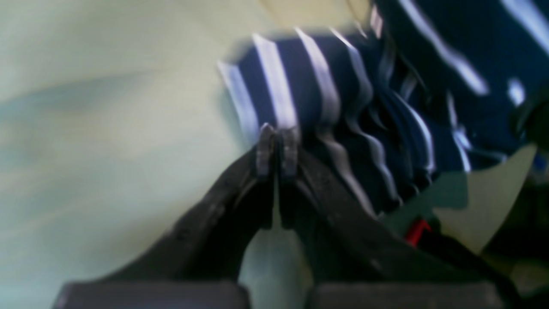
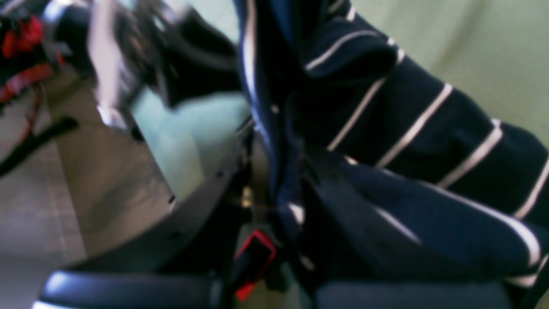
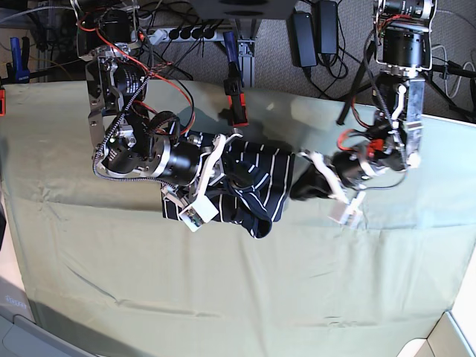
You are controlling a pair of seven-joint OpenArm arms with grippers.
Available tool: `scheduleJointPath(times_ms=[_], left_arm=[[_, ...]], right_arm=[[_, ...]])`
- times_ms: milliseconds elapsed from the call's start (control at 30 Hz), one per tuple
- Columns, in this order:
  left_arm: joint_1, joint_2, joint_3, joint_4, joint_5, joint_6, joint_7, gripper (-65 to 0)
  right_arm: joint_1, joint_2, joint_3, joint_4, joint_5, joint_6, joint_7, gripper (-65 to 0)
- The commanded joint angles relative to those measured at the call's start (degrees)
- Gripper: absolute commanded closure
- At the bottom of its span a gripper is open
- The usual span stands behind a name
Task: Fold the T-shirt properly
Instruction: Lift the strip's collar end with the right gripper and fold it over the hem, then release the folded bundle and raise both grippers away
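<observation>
A dark navy T-shirt point(image 3: 249, 182) with thin white stripes lay bunched near the centre of a pale green tablecloth point(image 3: 238, 297), seen from above. Two robot arms reached in from the upper corners of the frame.

The right gripper point(image 2: 274, 180), at the left of the overhead view, was pinched shut on a thick gather of the striped cloth; in its own blurred close view the fabric rose between the jaws and draped to the right. The left gripper point(image 1: 277, 150), at the right of the overhead view, had its fingertips pressed together at the shirt's edge. No cloth was held between them.

The shirt looked crumpled, not flat, but the fold appeared to be well along. To do this step well, the right arm would probably need to lay its held part over the rest, keeping it low and taut so the layers spread smooth without dragging the tablecloth into wrinkles.
</observation>
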Motion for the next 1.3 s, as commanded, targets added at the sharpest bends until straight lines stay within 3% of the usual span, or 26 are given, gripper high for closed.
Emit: scheduleJointPath(times_ms=[0, 200, 467, 567, 633, 900, 1167, 1267], left_arm=[[-0.9, -0.5, -2.3, 0.7, -2.4, -0.8, -0.4, -1.5], [-0.8, -2.1, -11.0, 0.7, -11.3, -0.8, 4.6, -1.5], [-0.8, -5.2, -11.2, 0.7, -11.6, -0.8, 4.7, -1.5], [-0.8, -5.2, -11.2, 0.7, -11.9, -0.8, 4.7, -1.5], [-0.8, -5.2, -11.2, 0.7, -12.0, -0.8, 4.7, -1.5], [-0.8, -5.2, -11.2, 0.7, -12.0, -0.8, 4.5, -1.5], [-0.8, -5.2, -11.2, 0.7, -11.5, -0.8, 4.5, -1.5], [-0.8, -5.3, -11.2, 0.7, -10.5, -0.8, 4.2, -1.5]], right_arm=[[1.0, 0.0, 0.1, 1.1, 0.6, 3.2, 1.6, 0.0], [1.0, 0.0, 0.1, 1.1, -4.1, 3.2, 4.6, 0.0], [1.0, 0.0, 0.1, 1.1, -3.7, 3.2, 4.7, 0.0], [1.0, 0.0, -0.1, 1.1, -1.7, 3.2, 4.7, -18.6], [1.0, 0.0, -0.9, 1.1, 0.0, 3.2, 4.7, -25.4], [1.6, -0.3, -9.2, 1.1, 2.5, 3.2, 4.7, -25.7], [6.7, -4.9, -9.2, 1.1, 4.0, 3.2, 4.3, -25.7], [9.4, -5.6, -8.6, 1.1, 1.8, 3.1, 4.3, -25.7]])
